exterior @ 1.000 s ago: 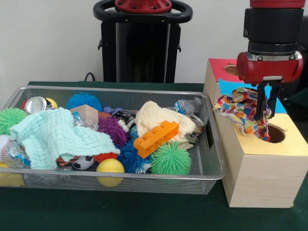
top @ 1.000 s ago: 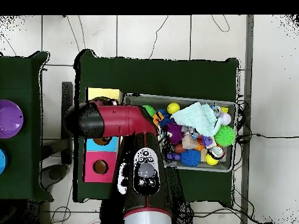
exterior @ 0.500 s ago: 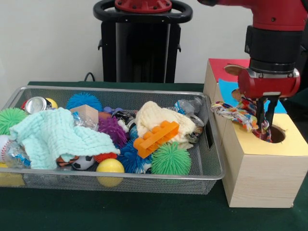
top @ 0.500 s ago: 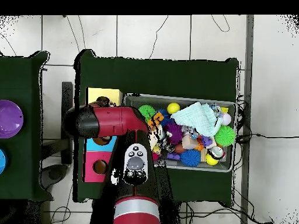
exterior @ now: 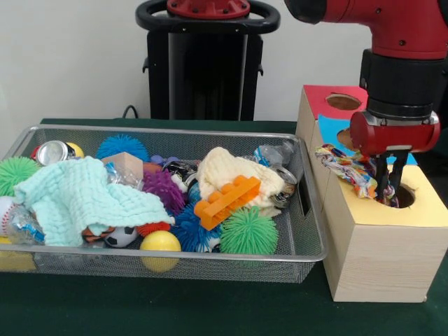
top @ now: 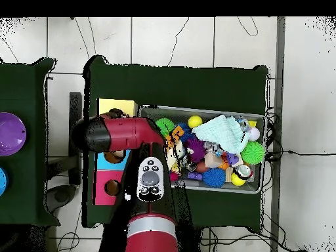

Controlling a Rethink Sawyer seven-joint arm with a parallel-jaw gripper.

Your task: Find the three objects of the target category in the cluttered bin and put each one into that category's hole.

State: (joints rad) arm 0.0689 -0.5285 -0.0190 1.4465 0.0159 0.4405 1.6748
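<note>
Multicoloured cloth [exterior: 348, 168] draped over yellow-topped box [exterior: 381, 245], one end pinched between jaws inside its hole [exterior: 401, 195].

We are seeing the gripper [exterior: 389, 196] and a multicoloured cloth [exterior: 348, 166] filling the yellow box's hole [exterior: 404, 197], blocking entry there. The red box's hole [exterior: 344, 102] is lying open. In the wire bin [exterior: 309, 241], a mint cloth [exterior: 84, 199], orange brick [exterior: 226, 201] and spiky balls are crowding every gap.
</note>
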